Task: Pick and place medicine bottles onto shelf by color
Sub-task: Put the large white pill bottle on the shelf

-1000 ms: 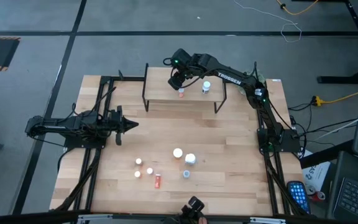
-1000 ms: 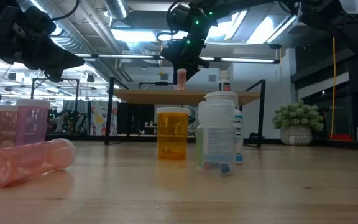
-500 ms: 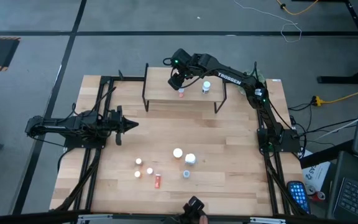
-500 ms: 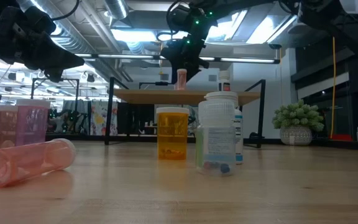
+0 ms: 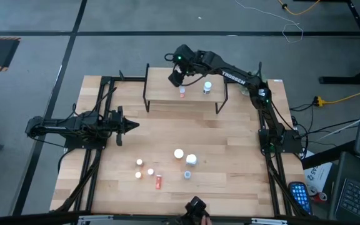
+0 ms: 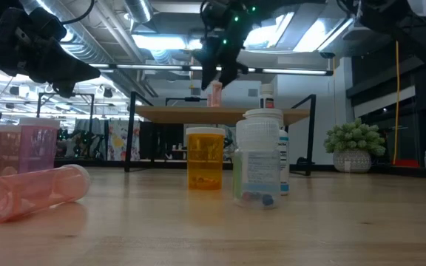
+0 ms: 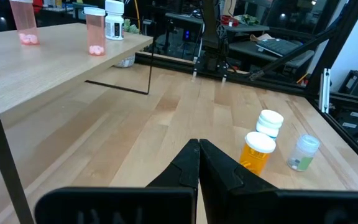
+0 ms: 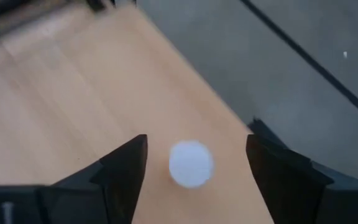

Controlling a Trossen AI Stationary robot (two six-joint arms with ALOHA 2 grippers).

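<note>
Jaws spread wide, the right gripper [image 5: 179, 77] hangs above the pink bottle [image 5: 182, 94] standing on the shelf [image 5: 161, 92] (a white bottle [image 5: 207, 87] stands nearby). The left gripper [image 5: 132, 125], jaws pressed together, waits over the bench [image 5: 230, 156]; more bottles [image 5: 186, 160] stand there.

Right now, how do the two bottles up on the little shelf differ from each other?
The pink bottle stands near the shelf's back edge, just below the open right gripper; the white bottle stands apart to its right. The pink one is slimmer, with a see-through pink body; the white one is wider and opaque. Both stand upright and have white caps.
</note>
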